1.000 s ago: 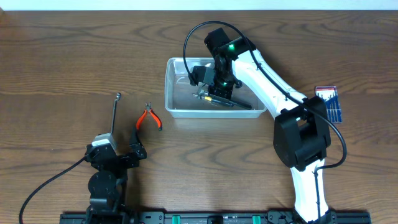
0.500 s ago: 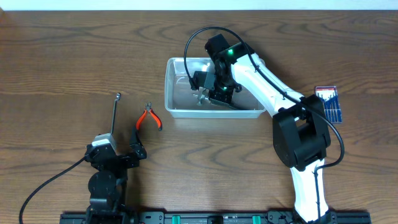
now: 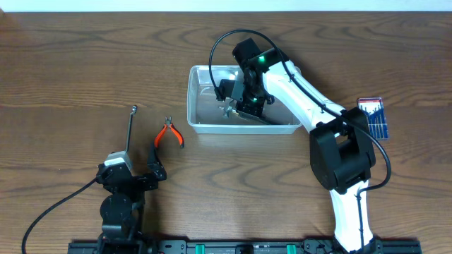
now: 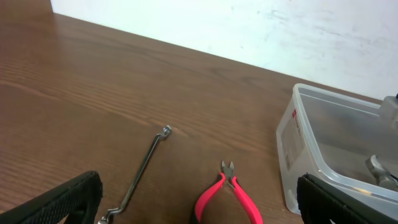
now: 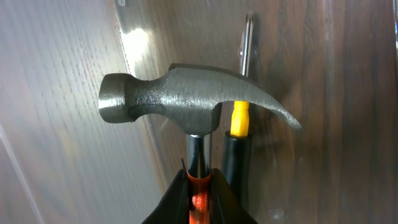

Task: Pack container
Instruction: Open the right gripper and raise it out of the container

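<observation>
While one hammer [image 5: 186, 99] and one screwdriver [image 5: 239, 118] share the single clear container [image 3: 201, 116], set at the far middle of the wooden table [image 3: 70, 70], one wrench [image 3: 131, 127], one pair of red-handled pliers [image 3: 169, 132] and one blue tool packet [image 3: 373, 116] sit outside it. The right arm stretches over the bin, its right gripper [image 3: 236, 106] clamped on the hammer's neck. The left arm sits folded at the near edge, left gripper [image 3: 134, 168] fingers spread wide, holding nothing.

Container [image 3: 201, 125]: clear glossy plastic. Hammer [image 5: 186, 99]: dull, rough-cast steel head. Table [image 3: 70, 63]: matt brown wood grain.
</observation>
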{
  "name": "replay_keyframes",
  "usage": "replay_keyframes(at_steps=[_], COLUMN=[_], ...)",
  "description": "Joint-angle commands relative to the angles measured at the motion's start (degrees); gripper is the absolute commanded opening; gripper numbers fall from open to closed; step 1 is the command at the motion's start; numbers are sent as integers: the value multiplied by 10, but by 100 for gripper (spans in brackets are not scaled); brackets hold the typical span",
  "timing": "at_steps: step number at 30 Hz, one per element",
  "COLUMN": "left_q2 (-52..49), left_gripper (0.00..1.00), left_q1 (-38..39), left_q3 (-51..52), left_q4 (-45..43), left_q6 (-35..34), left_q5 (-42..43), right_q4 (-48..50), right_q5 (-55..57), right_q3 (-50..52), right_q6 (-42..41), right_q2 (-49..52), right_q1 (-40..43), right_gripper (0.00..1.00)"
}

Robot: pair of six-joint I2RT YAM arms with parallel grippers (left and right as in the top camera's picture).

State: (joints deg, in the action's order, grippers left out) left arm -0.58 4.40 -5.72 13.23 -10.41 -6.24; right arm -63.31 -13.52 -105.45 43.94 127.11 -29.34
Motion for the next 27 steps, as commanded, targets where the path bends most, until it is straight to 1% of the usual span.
replay_keyframes(at_steps=[1, 15, 17, 18, 20, 22, 23, 26, 27], left_q2=[3, 3, 3, 3, 3, 3, 3, 3, 3], left_gripper=[98, 98, 98, 98, 98, 98, 98, 98, 98], left_q1=[3, 3, 3, 3, 3, 3, 3, 3, 3], left_q3=[14, 14, 14, 14, 14, 14, 14, 14, 14], left_q4=[6, 6, 6, 6, 6, 6, 6, 6, 6], left_q6=[8, 8, 8, 8, 8, 8, 8, 8, 8], left_q5=[-5, -5, -5, -5, -5, -5, -5, -5, -5], right_q4=[1, 1, 1, 1, 1, 1, 1, 2, 2], right_q5=[-17, -19, -19, -19, -19, -19, -19, -17, -17], right_q3=[3, 3, 3, 3, 3, 3, 2, 2, 2], right_q6=[-6, -13, -13, -13, -13, -13, -16, -22, -22], right_q2=[6, 40, 40, 40, 40, 40, 40, 40, 40], right_q1=[-9, -11, -11, -11, -11, -11, -11, -11, -11], right_gripper=[7, 3, 4, 6, 14, 17, 21, 27, 27])
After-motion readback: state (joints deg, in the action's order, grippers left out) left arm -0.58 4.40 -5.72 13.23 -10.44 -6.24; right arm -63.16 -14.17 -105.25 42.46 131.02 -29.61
